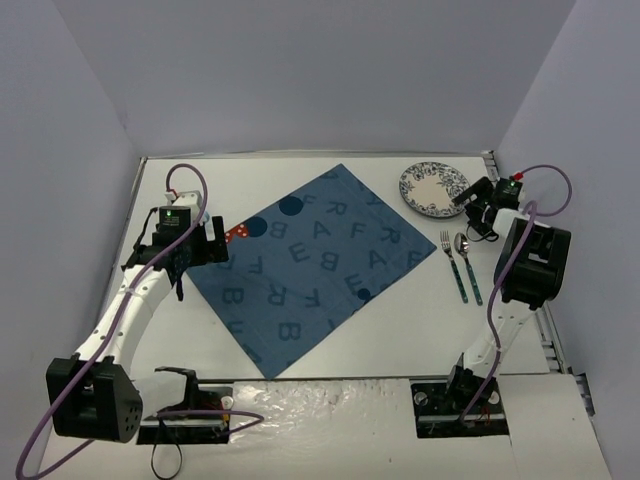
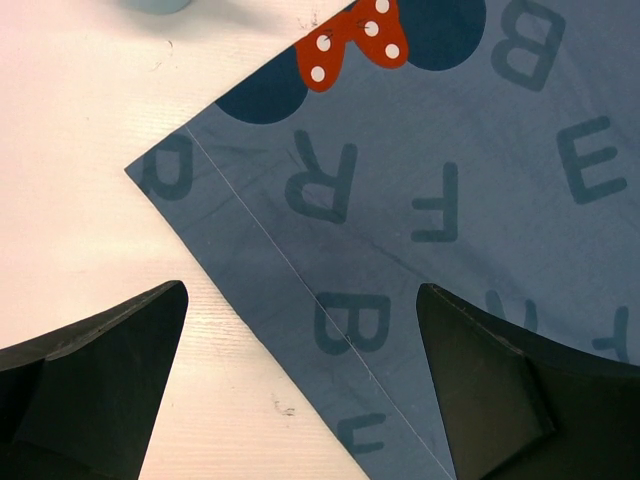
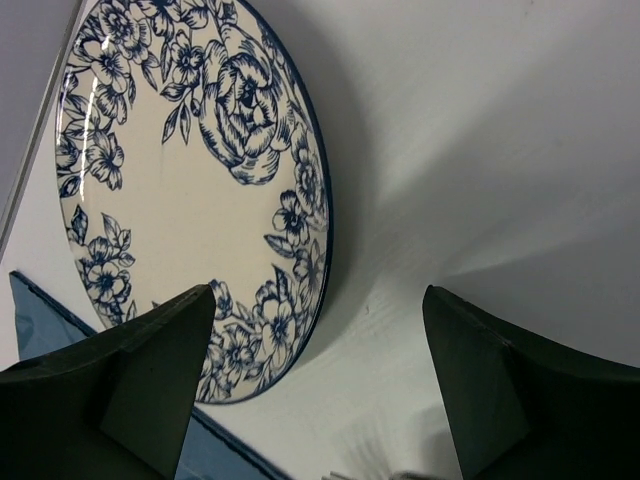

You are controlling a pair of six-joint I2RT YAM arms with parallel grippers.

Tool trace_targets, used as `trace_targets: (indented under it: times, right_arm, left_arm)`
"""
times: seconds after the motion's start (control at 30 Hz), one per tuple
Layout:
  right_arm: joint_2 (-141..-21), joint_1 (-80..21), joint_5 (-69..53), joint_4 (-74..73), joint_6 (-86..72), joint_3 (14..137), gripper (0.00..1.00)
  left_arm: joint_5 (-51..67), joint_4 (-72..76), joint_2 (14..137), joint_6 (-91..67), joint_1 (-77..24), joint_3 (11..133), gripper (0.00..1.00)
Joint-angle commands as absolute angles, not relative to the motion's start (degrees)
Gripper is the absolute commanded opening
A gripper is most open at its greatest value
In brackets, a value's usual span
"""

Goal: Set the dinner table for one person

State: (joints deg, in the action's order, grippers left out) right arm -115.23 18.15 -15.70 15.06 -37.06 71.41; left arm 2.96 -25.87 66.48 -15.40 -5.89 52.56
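The white dinner table (image 1: pixel 400 330) carries a blue placemat (image 1: pixel 310 262) printed with letters, lying turned like a diamond. A blue-flowered plate (image 1: pixel 433 189) sits at the back right, off the placemat. A fork (image 1: pixel 452 265) and a spoon (image 1: pixel 468 262) lie side by side right of the placemat. My left gripper (image 1: pixel 207 245) is open over the placemat's left corner (image 2: pixel 300 200), empty in the left wrist view (image 2: pixel 300 385). My right gripper (image 1: pixel 472 212) is open and empty beside the plate's rim (image 3: pixel 190 180); in the right wrist view (image 3: pixel 315 390) its left finger overlaps the rim.
Grey walls close the table on three sides. A red dotted bow print (image 2: pixel 355 40) marks the placemat near the left gripper. A pale blue object (image 2: pixel 160 4) shows at the top edge of the left wrist view. Bare tabletop (image 2: pixel 80 200) lies left of the placemat.
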Motion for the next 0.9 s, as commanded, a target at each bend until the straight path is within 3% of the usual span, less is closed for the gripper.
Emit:
trace_targets:
  times: [0.0,0.27,0.4,0.53,0.63,0.87]
  right_arm:
    - [-117.91,18.54,-22.97,22.35,-36.36,75.08,0.78]
    - [-123.30,18.32,-26.29,23.70,-37.44,76.76,0.66]
    - [-124.56,18.43,-26.02,24.52,-37.00,76.00,0.54]
    - [-126.22,18.76,-25.99,24.65,-36.83,75.85,0.21]
    - [-125.79,18.74,-26.38,25.83,-37.19,75.78,0.03]
    - [-120.49,18.90,-31.80,31.95,-42.43,76.11,0.00]
  left_arm:
    - [2.16,-22.38,65.98,-14.33,-6.06,54.58,0.97]
    - [1.88,-22.39,66.36,-14.43,-6.00,54.49,0.97]
    - [1.76,-22.41,66.18,-14.41,-5.98,54.40,0.97]
    - [1.58,-22.50,65.94,-14.41,-5.98,54.19,0.97]
    - [1.58,-22.57,65.77,-14.34,-6.05,54.00,0.97]
    - [1.46,-22.36,65.51,-14.38,-6.24,53.79,0.97]
